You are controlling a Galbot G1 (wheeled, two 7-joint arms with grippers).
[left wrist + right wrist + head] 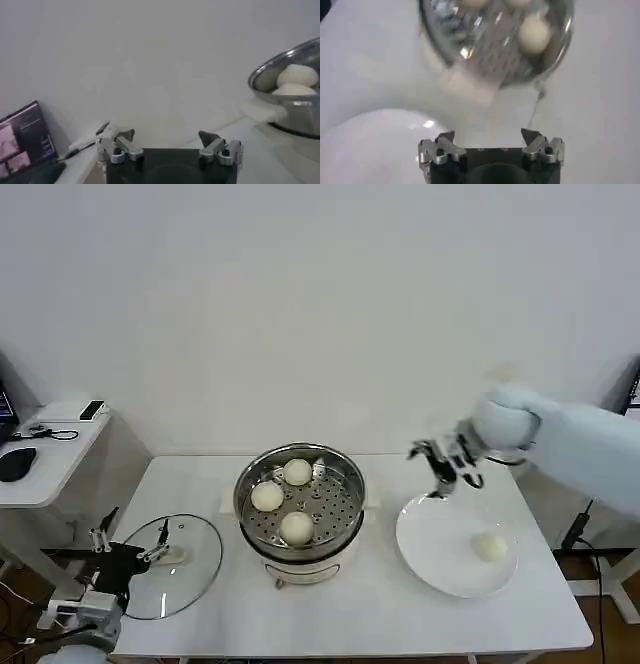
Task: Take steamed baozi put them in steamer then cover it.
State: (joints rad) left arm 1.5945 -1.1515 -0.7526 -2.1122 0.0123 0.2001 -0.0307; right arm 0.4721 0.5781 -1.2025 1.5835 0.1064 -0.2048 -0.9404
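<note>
My right gripper [447, 467] hung with its fingers spread wide and nothing between them, above the far rim of the flat white plate [430, 534], where one smooth cream steamed baozi [489, 546] sat toward the right side. My left gripper [135, 549] waited at the table's near left corner, fingers [122, 137] likewise parted and empty, just beside the cover [190, 569], a round clear glass lid with a metal rim lying flat on the table. Between lid and plate stood the steamer [345, 479], shiny steel, uncovered, its perforated tray carrying three more round buns. All of this rested on a plain white table [350, 614] against a bare pale wall, with a smaller side desk [45, 459] off to my left.
</note>
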